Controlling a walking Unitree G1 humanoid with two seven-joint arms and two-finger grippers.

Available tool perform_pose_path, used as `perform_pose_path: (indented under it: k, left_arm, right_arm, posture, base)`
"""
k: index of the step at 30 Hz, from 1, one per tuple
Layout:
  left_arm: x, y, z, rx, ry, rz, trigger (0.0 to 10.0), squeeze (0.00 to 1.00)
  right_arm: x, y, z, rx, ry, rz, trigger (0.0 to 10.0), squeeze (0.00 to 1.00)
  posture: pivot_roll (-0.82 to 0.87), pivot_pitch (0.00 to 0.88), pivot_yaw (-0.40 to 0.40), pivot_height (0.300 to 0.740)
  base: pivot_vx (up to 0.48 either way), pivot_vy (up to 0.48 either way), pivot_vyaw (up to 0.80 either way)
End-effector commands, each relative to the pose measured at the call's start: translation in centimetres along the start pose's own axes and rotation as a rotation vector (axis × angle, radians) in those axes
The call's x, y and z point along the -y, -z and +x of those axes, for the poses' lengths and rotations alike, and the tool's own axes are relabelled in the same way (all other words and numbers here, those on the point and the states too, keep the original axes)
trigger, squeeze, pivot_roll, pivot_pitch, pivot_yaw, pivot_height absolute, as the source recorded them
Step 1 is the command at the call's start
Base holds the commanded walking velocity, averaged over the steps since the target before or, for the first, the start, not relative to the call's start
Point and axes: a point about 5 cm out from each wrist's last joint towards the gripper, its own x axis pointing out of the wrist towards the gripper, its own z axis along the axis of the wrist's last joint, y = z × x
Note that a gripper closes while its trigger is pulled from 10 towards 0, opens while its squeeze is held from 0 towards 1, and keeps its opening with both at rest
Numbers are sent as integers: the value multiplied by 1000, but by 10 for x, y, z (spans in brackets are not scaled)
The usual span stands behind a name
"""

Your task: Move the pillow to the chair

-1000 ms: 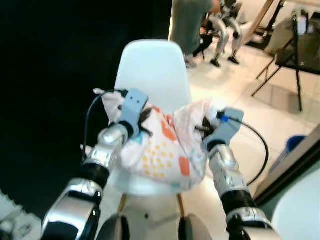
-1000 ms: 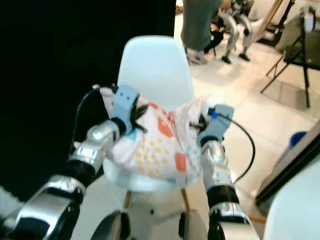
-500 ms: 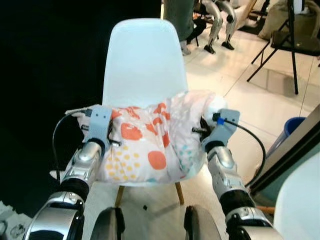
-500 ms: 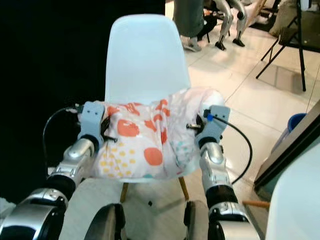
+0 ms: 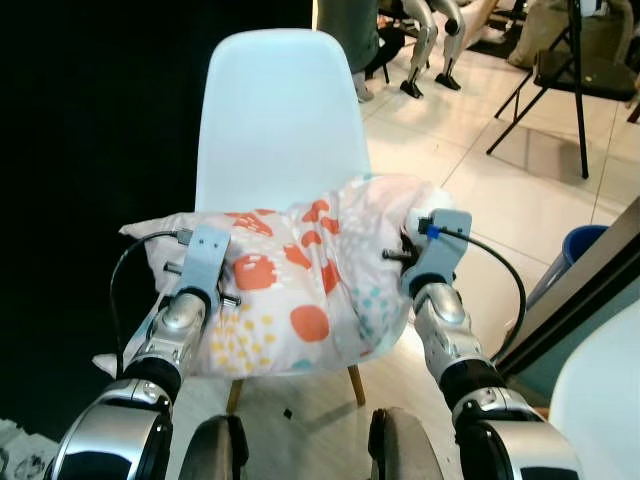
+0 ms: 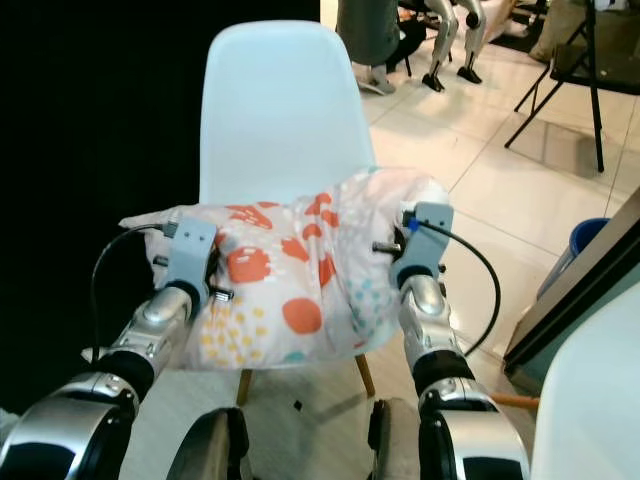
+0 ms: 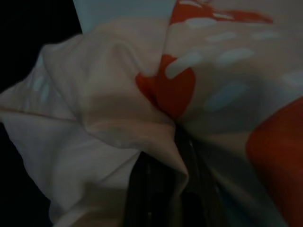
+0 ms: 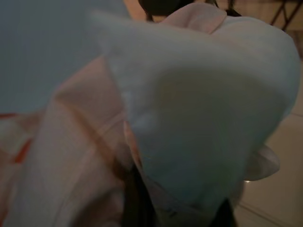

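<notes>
Pillow (image 5: 300, 290) on white chair (image 5: 275, 120), both grippers' fingers pinching it, tiled floor (image 5: 470, 190) beyond.

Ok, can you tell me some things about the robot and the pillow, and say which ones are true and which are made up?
1. The pillow lies across the seat of the white chair. True.
2. The pillow is plain blue. False: it is white with orange, yellow and teal shapes.
3. The left gripper and the right gripper are each at one end of the pillow, with fabric bunched around their fingers. True.
4. The chair lies tipped over on the floor. False: it stands upright.
5. A blue bin stands on the floor to the robot's right. True.
</notes>
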Motion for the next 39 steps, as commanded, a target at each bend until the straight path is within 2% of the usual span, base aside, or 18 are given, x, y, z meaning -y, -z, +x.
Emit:
perform_pose_path:
  k: [1, 11, 12, 17, 18, 23, 24, 25, 26, 28, 30, 31, 33, 35, 36, 37, 38, 39]
  left_arm:
    - [-1, 15, -6, -54, -17, 5, 10000, 1000]
    - [-39, 20, -17, 1, -155, -51, 10000, 1000]
    - [-49, 24, -24, 14, -176, -59, 10000, 1000]
    - [-65, 34, -37, 23, -245, -88, 10000, 1000]
    - [-72, 35, -45, 52, -282, -95, 10000, 1000]
    - [-73, 34, -57, 109, -328, -128, 10000, 1000]
    - [-74, 34, -61, 124, -358, -158, 10000, 133]
    - [-74, 34, -61, 124, -358, -158, 10000, 133]
    - [-75, 35, -67, 143, -395, -199, 10000, 0]
    - [-78, 32, -77, 205, -456, -269, 10000, 0]
    - [-79, 29, -80, 231, -467, -293, 10000, 0]
    - [-79, 22, -82, 277, -466, -316, 10000, 0]
    - [-79, 14, -83, 324, -458, -333, 10000, 0]
    - [-79, -3, -84, 397, -423, -348, 10000, 0]
    - [-79, -3, -84, 397, -423, -348, 10000, 0]
    - [-79, -9, -83, 421, -406, -353, 10000, 0]
    - [-78, -16, -79, 441, -377, -344, 3922, 0]
    - [-76, -22, -76, 457, -347, -336, 0, 0]
  right_arm:
    - [2, 17, -7, -65, 4, -4, 10000, 1000]
    - [15, 37, -20, -118, 5, 19, 10000, 1000]
    - [19, 40, -24, -112, 3, 22, 10000, 1000]
    - [31, 41, -32, -98, 32, 46, 10000, 1000]
    - [38, 42, -36, -88, 54, 49, 10000, 1000]
    - [50, 40, -40, -62, 100, 63, 10000, 1000]
    - [52, 37, -41, -46, 111, 51, 10000, 1000]
    - [52, 37, -41, -46, 111, 51, 10000, 1000]
    - [57, 34, -42, -33, 147, 25, 10000, 1000]
    - [65, 24, -43, 16, 226, -48, 10000, 984]
    - [67, 20, -44, 38, 250, -64, 10000, 984]
    - [68, 12, -44, 87, 261, -41, 10000, 0]
    - [67, 6, -44, 128, 262, -8, 10000, 0]
    - [56, -9, -43, 226, 178, 86, 10000, 0]
    - [56, -9, -43, 226, 178, 86, 10000, 0]
    - [48, -13, -42, 252, 130, 115, 0, 0]
    - [39, -14, -40, 251, 94, 131, 0, 0]
    - [32, -15, -38, 249, 68, 135, 0, 0]
  posture:
    - [-5, 208, -28, 591]
    - [23, 180, -34, 591]
    - [26, 173, -31, 591]
    - [25, 168, -19, 591]
    - [25, 164, -13, 591]
    - [30, 157, -7, 591]
    - [31, 154, -6, 591]
    - [31, 154, -6, 591]
    - [31, 152, -3, 591]
    - [31, 153, -1, 591]
    - [32, 152, -2, 591]
    - [34, 150, -3, 591]
    - [37, 148, -4, 591]
    - [38, 144, -5, 591]
    - [38, 144, -5, 591]
    - [38, 143, -5, 591]
    - [39, 139, -6, 591]
    - [41, 138, -6, 591]
  base:
    - [0, 0, 0]
    - [0, 0, 0]
    - [0, 0, 0]
    - [0, 0, 0]
    - [0, 0, 0]
    - [0, 0, 0]
    - [0, 0, 0]
    - [0, 0, 0]
    - [0, 0, 0]
    - [0, 0, 0]
    - [0, 0, 0]
    - [0, 0, 0]
    - [0, 0, 0]
    - [0, 0, 0]
    - [0, 0, 0]
    - [0, 0, 0]
    - [0, 0, 0]
    - [0, 0, 0]
